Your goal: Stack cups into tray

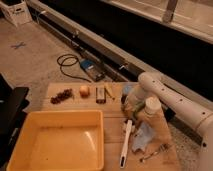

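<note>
Camera view, claw (pixel 131 104): pressed together, low over the table (pixel 112 131), right side, just beside the white cup (pixel 152 105); whether it pinches a cup cannot be told.
Tray (pixel 55 145): front left, holds no cups.
Progress: apparently just starting; all stacking remains.

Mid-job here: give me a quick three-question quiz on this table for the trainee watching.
1. True or false: the yellow tray is empty.
2. What lies between the tray and the blue cloth? A) grapes B) white brush C) cable
3. Fill in: the gripper, shut, is down over the table right beside the white ____.
Key: 1 true; 2 B; 3 cup.
</note>
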Available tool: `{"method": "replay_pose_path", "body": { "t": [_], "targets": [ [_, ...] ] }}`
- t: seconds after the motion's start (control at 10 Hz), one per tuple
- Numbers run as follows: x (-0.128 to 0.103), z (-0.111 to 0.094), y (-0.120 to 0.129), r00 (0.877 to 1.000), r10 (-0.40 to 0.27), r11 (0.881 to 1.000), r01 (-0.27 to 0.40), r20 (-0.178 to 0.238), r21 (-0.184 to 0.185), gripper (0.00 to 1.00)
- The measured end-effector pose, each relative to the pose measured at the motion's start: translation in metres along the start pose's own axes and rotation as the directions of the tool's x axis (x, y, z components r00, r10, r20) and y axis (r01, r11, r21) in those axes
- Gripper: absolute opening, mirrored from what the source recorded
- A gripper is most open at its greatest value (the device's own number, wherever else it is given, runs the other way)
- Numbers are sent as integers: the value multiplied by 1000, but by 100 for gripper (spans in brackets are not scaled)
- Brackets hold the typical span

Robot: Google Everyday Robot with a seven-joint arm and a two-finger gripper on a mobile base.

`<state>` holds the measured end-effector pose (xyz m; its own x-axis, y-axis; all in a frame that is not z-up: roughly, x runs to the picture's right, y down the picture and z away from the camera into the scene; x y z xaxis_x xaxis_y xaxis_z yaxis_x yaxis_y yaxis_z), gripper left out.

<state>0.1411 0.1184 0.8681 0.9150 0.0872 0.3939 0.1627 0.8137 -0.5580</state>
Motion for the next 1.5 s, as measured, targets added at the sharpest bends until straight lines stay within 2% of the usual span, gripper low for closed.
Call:
{"method": "replay_pose_path", "body": {
  "t": [0.2, 0.3, 0.6, 0.7, 0.9, 1.1, 1.2, 1.3, 1.5],
  "targets": [
    [-7, -9, -3, 1000, -1, 1000, 1, -3, 18, 0],
    [-13, -20, -7, 1000, -4, 999, 4, -10, 38, 0],
    [-22, -60, -27, 999, -14, 995, 19, -53, 93, 0],
    [-21, -79, -43, 997, -11, 994, 19, -74, 108, 0],
    [-9, -103, -64, 995, -5, 992, 18, -103, 123, 0],
    [21, -139, -82, 991, 27, 988, -6, -133, 156, 0],
    [36, -152, -86, 990, 53, 983, -28, -132, 179, 0],
    [51, -161, -85, 988, 78, 979, -51, -131, 198, 0],
    [53, -162, -86, 988, 81, 978, -54, -129, 202, 0]
  ]
}}
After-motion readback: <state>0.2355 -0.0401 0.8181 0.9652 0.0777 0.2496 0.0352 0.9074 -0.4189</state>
